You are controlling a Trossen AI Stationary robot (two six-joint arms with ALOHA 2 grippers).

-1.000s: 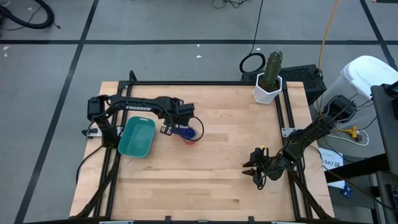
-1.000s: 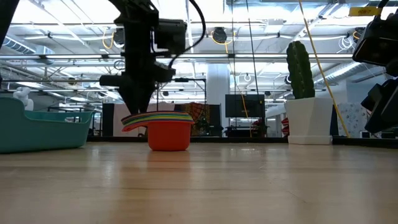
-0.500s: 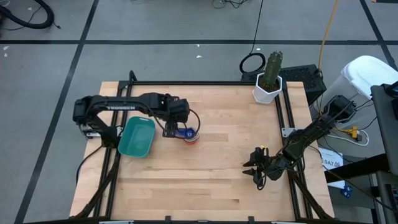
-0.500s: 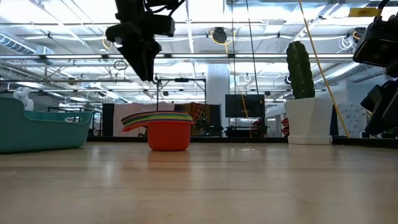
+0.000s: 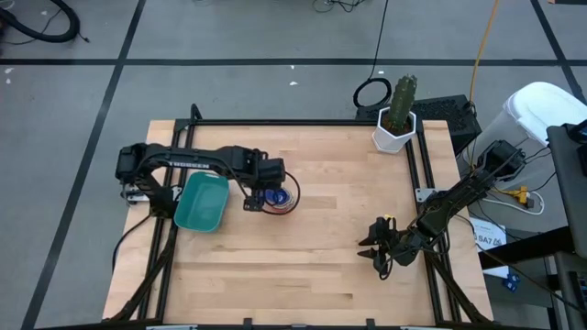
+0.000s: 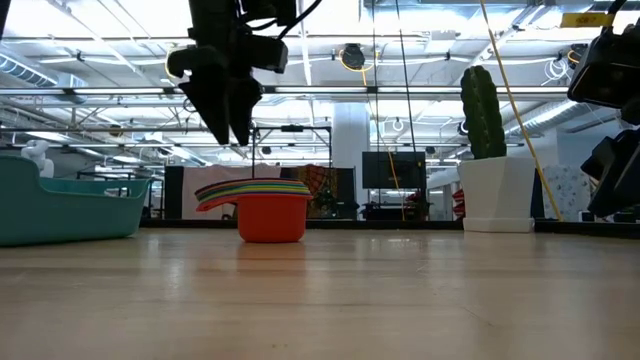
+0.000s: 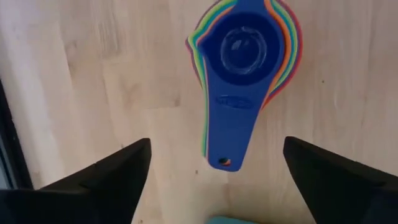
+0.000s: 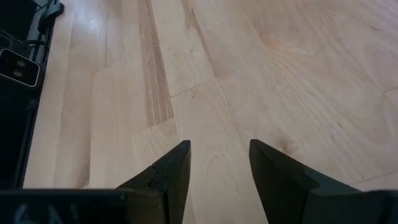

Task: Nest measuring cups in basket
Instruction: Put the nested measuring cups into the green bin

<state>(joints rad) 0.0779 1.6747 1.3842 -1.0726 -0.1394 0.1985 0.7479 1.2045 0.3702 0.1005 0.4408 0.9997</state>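
The measuring cups (image 5: 279,199) stand nested in one stack on the table, red cup outermost (image 6: 270,215), blue one on top (image 7: 241,53), handles fanned toward the basket. The teal basket (image 5: 202,203) stands just left of the stack (image 6: 62,205). My left gripper (image 7: 216,148) hangs open above the handles, pointing down, clear of them (image 6: 232,135). My right gripper (image 5: 372,247) waits open near the table's right edge, with nothing between its fingers (image 8: 219,152).
A white pot with a cactus (image 5: 395,126) stands at the far right corner (image 6: 492,190). A dark metal frame (image 5: 303,122) rims the table. Bare wood lies between the stack and my right gripper.
My left gripper has let go of the stack's handles, risen clear of them and opened wide. The stack of cups has stayed where it was on the table.
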